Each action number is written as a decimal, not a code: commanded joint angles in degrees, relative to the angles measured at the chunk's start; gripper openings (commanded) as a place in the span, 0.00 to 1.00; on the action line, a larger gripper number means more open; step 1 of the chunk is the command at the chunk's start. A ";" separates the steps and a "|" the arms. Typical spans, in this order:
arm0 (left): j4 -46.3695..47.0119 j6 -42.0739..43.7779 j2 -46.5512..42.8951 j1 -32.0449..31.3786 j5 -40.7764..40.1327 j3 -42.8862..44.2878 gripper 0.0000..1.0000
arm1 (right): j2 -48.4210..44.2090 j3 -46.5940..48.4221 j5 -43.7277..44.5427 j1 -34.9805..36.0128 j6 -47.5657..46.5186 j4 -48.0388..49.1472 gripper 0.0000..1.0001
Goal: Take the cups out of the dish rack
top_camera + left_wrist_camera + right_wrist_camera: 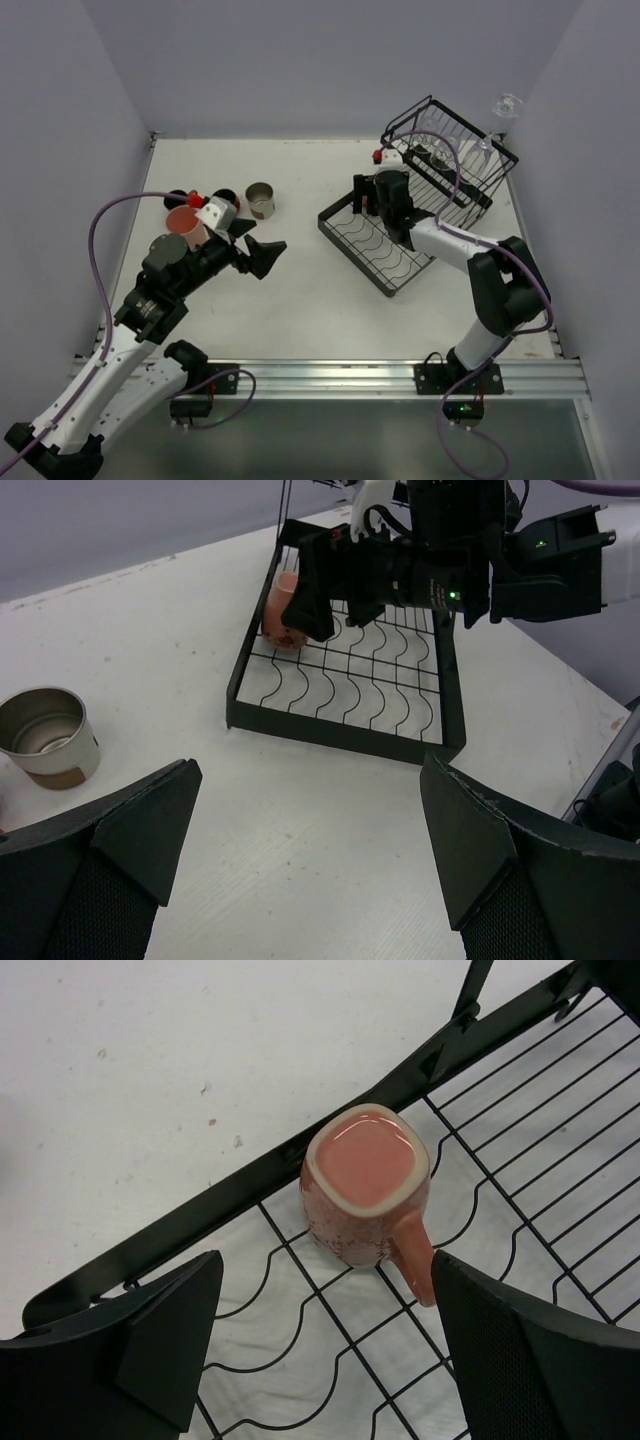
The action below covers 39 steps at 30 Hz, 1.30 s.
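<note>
A small pink mug (365, 1195) stands against a side rail of the black wire dish rack (200, 1222), a flat pink face up and its handle toward my right finger. My right gripper (325, 1335) hovers open just above and short of it, one finger on each side, gripping nothing. In the top view this gripper (365, 195) is over the far left side of the rack (385, 258). My left gripper (262, 255) hangs open and empty over the bare table, left of the rack. Its camera shows the mug (282, 610) under the right arm.
Several unloaded cups stand at the back left: an orange-red one (185, 224), two dark mugs (225, 197), and a silver cup (260, 198). The rack's raised wire basket (470, 150) holds clear glassware (440, 158). Another clear glass (507, 104) shows by the right wall.
</note>
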 commanded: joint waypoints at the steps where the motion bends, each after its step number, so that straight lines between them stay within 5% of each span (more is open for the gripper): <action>1: 2.15 2.31 -0.35 -1.79 -2.60 -0.27 1.00 | 0.01 -0.46 -0.05 -1.66 4.86 2.31 0.89; 6: 2.07 2.48 0.00 -1.97 -3.12 -0.18 1.00 | 1.85 -1.00 -3.47 -2.89 4.51 4.94 0.99; 18: 2.15 2.83 1.50 -1.27 -3.92 -0.18 1.00 | 2.65 -5.56 -8.40 -3.07 5.57 11.45 0.99; 24: 2.15 2.66 1.41 -0.57 -3.92 -0.18 1.00 | -1.56 -10.74 -7.44 -1.32 7.06 14.79 0.86; 28: 2.07 2.66 1.59 -0.48 -3.83 -0.27 1.00 | -0.17 -9.62 -4.71 -1.40 6.54 14.44 0.62; 35: 2.07 2.66 2.55 -0.22 -3.92 -0.36 1.00 | 3.44 -5.57 -0.23 -1.66 5.04 12.59 0.64; 39: 2.24 2.57 2.82 0.14 -3.83 -0.36 1.00 | 4.49 -4.34 0.74 -1.67 4.78 11.72 0.53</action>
